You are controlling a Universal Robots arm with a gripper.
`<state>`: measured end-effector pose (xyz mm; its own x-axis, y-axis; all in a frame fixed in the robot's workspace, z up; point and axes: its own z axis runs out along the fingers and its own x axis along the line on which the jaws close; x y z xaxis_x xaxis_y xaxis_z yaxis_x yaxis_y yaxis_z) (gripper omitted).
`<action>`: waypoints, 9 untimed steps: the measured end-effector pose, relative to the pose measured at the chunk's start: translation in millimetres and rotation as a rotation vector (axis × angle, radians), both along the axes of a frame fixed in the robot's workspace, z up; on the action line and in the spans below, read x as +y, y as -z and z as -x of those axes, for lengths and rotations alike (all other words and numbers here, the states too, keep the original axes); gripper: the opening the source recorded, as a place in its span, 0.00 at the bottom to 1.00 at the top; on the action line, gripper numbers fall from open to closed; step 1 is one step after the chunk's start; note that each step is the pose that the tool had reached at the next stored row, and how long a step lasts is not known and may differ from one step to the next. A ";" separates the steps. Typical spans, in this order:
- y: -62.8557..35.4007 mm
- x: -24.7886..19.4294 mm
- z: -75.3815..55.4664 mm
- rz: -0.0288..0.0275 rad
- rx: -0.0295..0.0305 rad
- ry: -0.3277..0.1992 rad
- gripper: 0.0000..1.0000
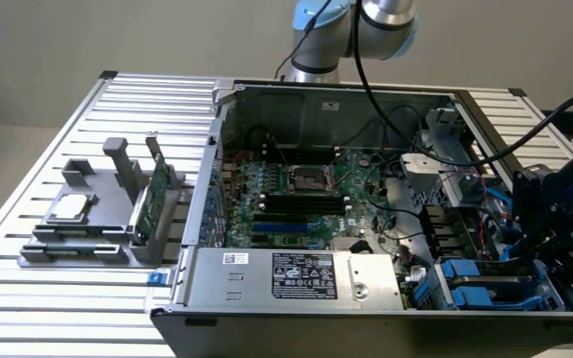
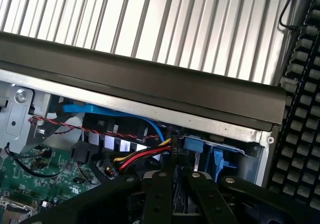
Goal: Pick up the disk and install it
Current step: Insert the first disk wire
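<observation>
The disk [image 1: 488,289], a grey drive in a blue carrier, lies in the drive bay at the front corner of the open computer case [image 1: 229,112], on the exterior view's right. My gripper [image 1: 543,257] hangs just above and beside it, a blue light on its body. In the wrist view the two black fingers [image 2: 161,189] stand close together with only a narrow dark gap, and nothing shows between them. The blue carrier [image 2: 200,145] sits just beyond the gripper [image 2: 180,174], under the case's dark rim.
Red, yellow and black power wires [image 2: 142,156] and a blue cable [image 2: 100,109] run close to the fingers. A power supply [image 1: 307,276] and motherboard [image 1: 307,186] occupy the case. On the exterior view's left, a grey fixture [image 1: 77,250] holds a silver chip [image 1: 72,207] and a green card [image 1: 155,195].
</observation>
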<state>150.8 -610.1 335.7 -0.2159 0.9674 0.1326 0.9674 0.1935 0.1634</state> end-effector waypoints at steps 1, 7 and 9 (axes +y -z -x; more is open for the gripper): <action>-0.7 0.0 0.0 -0.0008 0.0005 0.000 0.16; -11.9 -0.1 3.0 0.0001 0.0038 0.000 0.16; -11.9 -0.1 4.7 0.0001 0.0096 0.000 0.16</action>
